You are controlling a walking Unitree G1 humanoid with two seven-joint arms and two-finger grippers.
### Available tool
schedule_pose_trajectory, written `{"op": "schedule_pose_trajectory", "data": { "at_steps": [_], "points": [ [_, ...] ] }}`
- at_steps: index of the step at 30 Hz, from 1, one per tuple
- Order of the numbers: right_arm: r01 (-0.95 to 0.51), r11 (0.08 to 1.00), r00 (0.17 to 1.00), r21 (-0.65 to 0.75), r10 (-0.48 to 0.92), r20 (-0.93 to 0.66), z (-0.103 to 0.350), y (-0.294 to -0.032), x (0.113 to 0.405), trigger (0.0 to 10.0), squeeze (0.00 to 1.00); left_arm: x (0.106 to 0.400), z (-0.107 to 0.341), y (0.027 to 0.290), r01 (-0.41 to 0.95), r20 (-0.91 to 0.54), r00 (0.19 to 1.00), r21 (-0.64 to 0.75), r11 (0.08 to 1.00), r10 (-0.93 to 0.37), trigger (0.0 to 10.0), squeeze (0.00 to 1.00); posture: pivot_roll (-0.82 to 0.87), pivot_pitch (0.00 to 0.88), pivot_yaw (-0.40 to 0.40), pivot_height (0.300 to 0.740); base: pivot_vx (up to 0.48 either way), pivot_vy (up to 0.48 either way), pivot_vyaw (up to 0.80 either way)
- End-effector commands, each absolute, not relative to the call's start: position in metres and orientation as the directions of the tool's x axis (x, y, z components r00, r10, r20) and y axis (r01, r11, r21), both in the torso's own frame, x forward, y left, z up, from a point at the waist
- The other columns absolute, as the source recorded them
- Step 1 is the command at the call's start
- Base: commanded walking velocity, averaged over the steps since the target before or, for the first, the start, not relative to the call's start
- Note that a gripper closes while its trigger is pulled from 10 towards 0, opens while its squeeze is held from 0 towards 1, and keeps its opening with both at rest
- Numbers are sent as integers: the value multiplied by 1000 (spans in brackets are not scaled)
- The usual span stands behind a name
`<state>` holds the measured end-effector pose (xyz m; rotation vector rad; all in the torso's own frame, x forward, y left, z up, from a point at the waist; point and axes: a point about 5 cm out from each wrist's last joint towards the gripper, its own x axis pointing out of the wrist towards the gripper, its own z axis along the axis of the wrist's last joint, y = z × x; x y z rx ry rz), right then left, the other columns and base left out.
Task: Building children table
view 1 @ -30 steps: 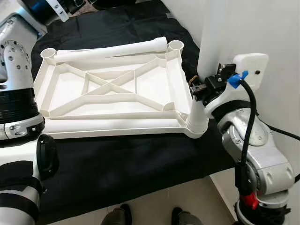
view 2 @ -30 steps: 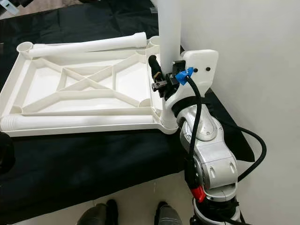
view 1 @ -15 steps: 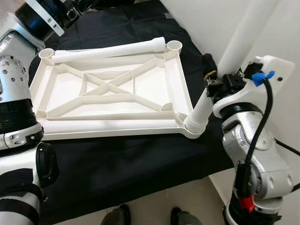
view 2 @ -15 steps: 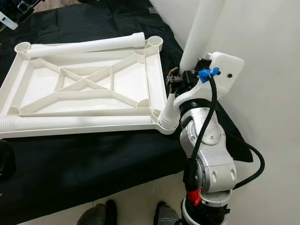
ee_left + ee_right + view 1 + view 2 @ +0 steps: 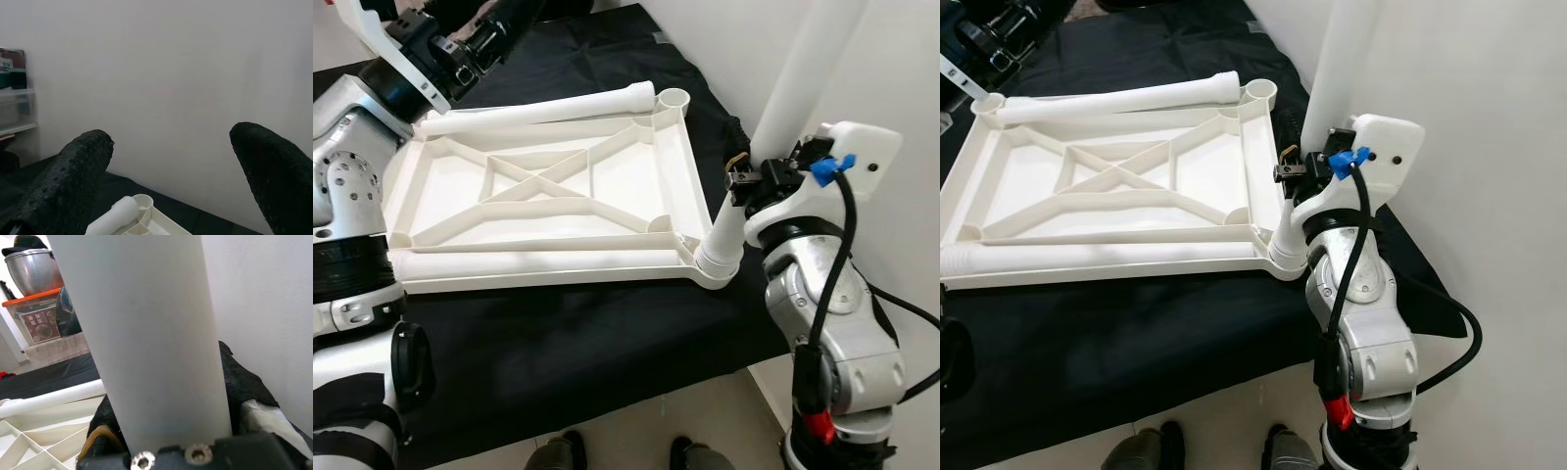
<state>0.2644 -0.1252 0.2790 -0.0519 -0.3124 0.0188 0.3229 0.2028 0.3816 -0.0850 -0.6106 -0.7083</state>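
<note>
Right gripper [image 5: 751,181] clamps smooth (round) leg [image 5: 793,83].

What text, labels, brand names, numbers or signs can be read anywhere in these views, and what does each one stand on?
No text can be read.
The red label on the clear plastic storage box with an orange lid carries print and a picture, too small and blurred to read.
The upside-down white plastic tabletop, the white tube leg held by the right gripper, and the black cloth bear no markings.
</note>
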Motion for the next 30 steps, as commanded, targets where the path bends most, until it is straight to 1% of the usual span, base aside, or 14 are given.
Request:
{"op": "schedule_pose_trajectory", "data": {
  "at_steps": [1,2,4,6,9,11,12,13,14,16,17,19,22,30],
  "points": [
    [8,997,996,-77,-1,94,237,-130,280,0,0,322,377,198,637,550,592,128,760,-589,10000,0,-52,214,35,740,0,0,0],
    [-38,998,986,-58,46,160,249,-127,283,0,0,323,368,196,639,532,608,111,761,-589,10000,0,-50,213,39,740,0,0,0],
    [-38,998,986,-58,46,160,249,-127,283,0,0,323,368,196,639,532,608,111,761,-589,10000,0,-50,213,39,740,0,0,0],
    [-114,993,935,-40,121,332,288,-130,289,0,0,316,328,164,663,454,640,81,744,-620,10000,0,-53,204,40,740,0,0,0],
    [-114,993,935,-40,121,332,288,-130,289,0,0,316,328,164,663,454,640,81,744,-620,10000,0,-53,204,40,740,0,0,0],
    [-244,968,868,-51,242,434,316,-129,288,0,0,302,285,136,690,376,662,31,723,-648,10000,0,-55,197,35,740,0,0,0],
    [-244,968,868,-51,242,434,316,-129,288,0,0,302,285,136,690,376,662,31,723,-648,10000,0,-55,197,35,740,0,0,0],
    [-288,955,841,-75,290,456,323,-127,286,0,0,294,266,128,695,339,676,1,719,-654,10000,0,-55,192,34,740,0,0,0],
    [-288,955,841,-75,290,456,323,-127,286,0,0,294,266,128,695,339,676,1,719,-654,10000,0,-55,192,34,740,0,0,0],
    [-318,943,821,-98,326,469,327,-126,285,0,0,288,251,120,693,309,690,-23,720,-654,10000,0,-52,188,31,740,0,0,0],
    [-330,937,811,-114,343,474,329,-125,285,0,0,283,242,113,692,289,698,-40,720,-655,10000,0,-48,188,29,740,0,0,0],
    [-330,937,811,-114,343,474,329,-125,285,0,0,283,242,113,692,289,698,-40,720,-655,10000,0,-48,188,29,740,0,0,0],
    [-342,932,802,-122,357,479,332,-125,286,0,0,274,231,106,688,260,711,-66,723,-653,10000,0,-48,183,28,740,0,0,0],
    [-388,911,786,-137,405,468,328,-120,286,0,0,271,229,115,664,256,733,-72,744,-630,10000,0,-48,175,23,740,0,0,0]
  ]
}}
